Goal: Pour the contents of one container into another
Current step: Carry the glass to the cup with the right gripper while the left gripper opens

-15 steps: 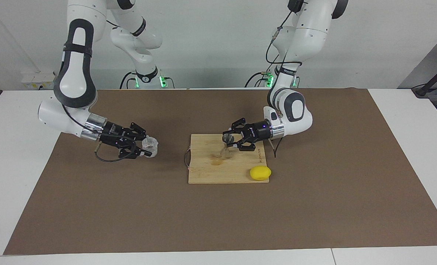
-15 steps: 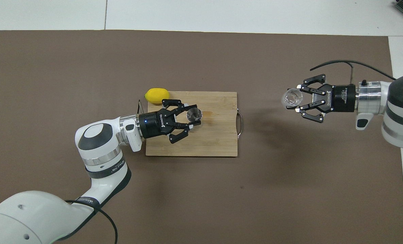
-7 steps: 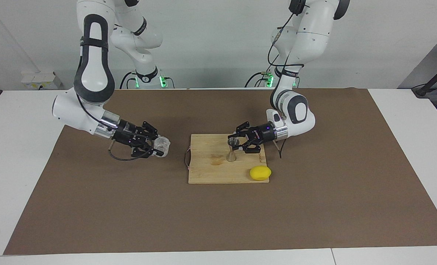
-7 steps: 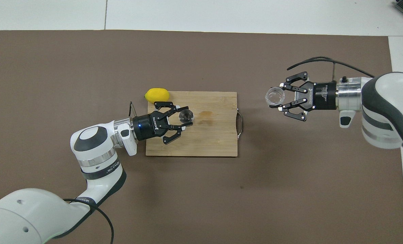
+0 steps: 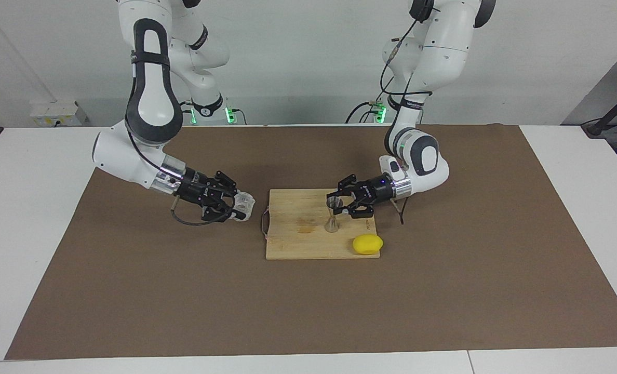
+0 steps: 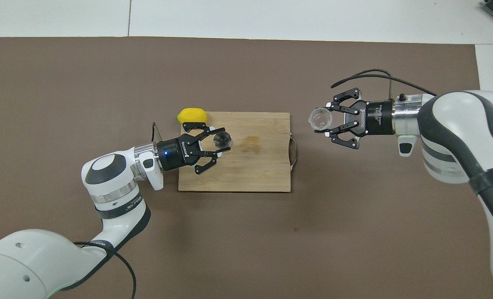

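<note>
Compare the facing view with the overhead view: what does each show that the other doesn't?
Only facing: the jigger's hourglass profile standing upright on the board, and both arm bases.
Only overhead: the open mouths of the jigger and the cup, seen from above.
Both: the left gripper around the jigger, the right gripper holding the cup over the mat, and the lemon at the board's corner.

Bare mat [image 5: 308, 306] all round; only lemon [image 5: 367, 244] crowds the board [image 5: 293, 244].

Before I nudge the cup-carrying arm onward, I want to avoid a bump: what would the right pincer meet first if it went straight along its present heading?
Probably the jigger in the left gripper; the right pincer, carrying the small clear squat cup, may pass above it, height unclear.
</note>
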Robot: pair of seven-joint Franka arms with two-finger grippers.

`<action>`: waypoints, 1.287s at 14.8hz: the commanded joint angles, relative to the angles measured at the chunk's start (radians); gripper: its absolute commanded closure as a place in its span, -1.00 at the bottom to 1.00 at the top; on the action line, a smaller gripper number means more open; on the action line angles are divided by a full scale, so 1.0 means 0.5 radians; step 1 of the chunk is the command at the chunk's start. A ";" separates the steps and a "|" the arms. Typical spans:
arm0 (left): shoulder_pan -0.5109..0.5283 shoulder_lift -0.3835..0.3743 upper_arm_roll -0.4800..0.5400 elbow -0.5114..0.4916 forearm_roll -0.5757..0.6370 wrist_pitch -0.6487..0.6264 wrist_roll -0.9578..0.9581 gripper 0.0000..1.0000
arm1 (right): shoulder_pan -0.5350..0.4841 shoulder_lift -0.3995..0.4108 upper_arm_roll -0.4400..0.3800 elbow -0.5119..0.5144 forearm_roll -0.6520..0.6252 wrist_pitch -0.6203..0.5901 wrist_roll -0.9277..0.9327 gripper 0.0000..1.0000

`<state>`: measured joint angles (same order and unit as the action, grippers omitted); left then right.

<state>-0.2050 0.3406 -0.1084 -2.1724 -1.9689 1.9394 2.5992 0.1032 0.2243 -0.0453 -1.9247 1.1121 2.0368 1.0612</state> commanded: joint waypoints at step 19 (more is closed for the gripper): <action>-0.007 -0.006 -0.010 -0.036 -0.044 0.107 -0.158 -1.00 | 0.321 -0.050 -0.011 0.002 -0.061 0.277 0.326 1.00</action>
<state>-0.2045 0.3403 -0.1124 -2.1744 -1.9842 1.9642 2.5297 0.2486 0.2173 -0.0468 -1.9195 1.1114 2.1596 1.1888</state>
